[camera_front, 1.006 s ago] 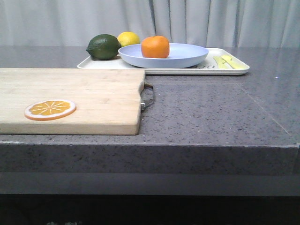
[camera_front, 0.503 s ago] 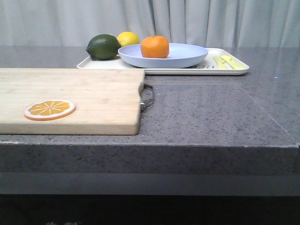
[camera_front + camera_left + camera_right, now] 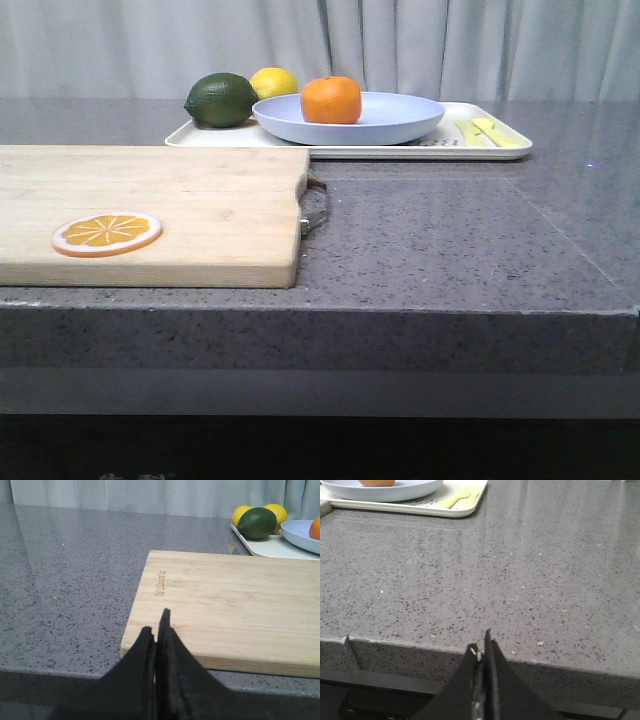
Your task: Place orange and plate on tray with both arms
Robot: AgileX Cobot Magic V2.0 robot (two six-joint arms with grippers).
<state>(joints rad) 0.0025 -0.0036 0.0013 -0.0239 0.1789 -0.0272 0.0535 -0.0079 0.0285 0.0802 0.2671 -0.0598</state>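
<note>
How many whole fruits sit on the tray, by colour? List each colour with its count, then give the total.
Orange: 1, the orange, resting on the plate
Yellow: 2, the lemons
Dark green: 1, the lime
Total: 4

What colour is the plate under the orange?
Pale lavender-blue; the plate shows best in the front view.

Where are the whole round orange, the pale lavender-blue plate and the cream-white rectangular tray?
whole round orange [image 3: 331, 100], front view, middle of its front face.
pale lavender-blue plate [image 3: 400, 120], front view, bare right part of its rim.
cream-white rectangular tray [image 3: 420, 152], front view, near raised rim.
</note>
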